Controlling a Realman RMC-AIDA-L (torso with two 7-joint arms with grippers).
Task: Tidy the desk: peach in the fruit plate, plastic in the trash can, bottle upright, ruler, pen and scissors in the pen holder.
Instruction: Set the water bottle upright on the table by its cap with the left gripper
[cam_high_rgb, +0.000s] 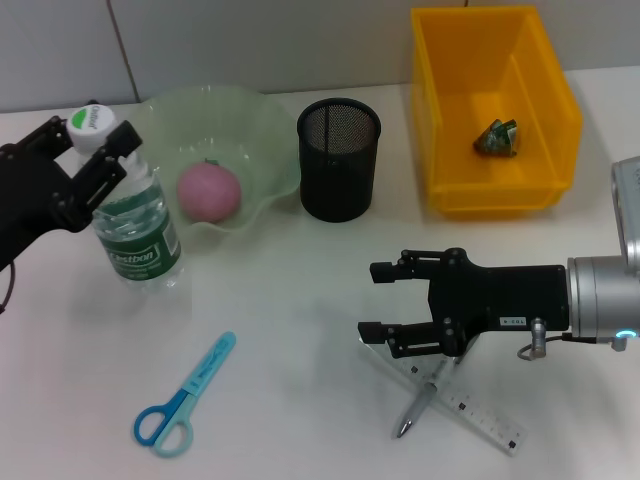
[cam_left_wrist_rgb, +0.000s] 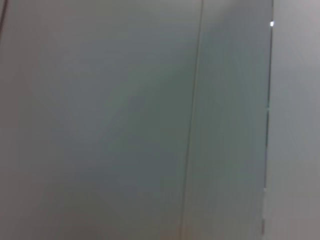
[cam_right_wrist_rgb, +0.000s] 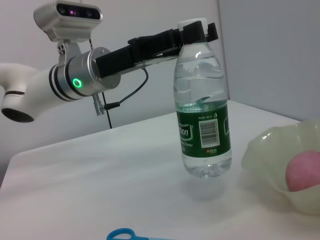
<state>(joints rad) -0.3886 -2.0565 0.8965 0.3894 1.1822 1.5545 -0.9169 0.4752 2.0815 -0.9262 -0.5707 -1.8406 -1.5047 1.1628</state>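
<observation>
Left gripper (cam_high_rgb: 93, 150) holds the upright bottle (cam_high_rgb: 135, 225) at its cap beside the fruit plate (cam_high_rgb: 265, 130), jaws clamped; letting go straight and slowly should prevent tipping. Right gripper (cam_high_rgb: 375, 300) hovers, jaws apart, over the pen (cam_high_rgb: 420, 405).

Left arm reaches in from the left edge, black forearm angled up toward the back. The left gripper (cam_high_rgb: 95, 140) is clamped on the bottle (cam_high_rgb: 135, 225) at its white cap, one finger either side, bottle standing upright. Over on the right, the silver-and-black right arm stretches in level and low, and the right gripper (cam_high_rgb: 378, 300) hovers with fingers spread apart, holding nothing.
</observation>
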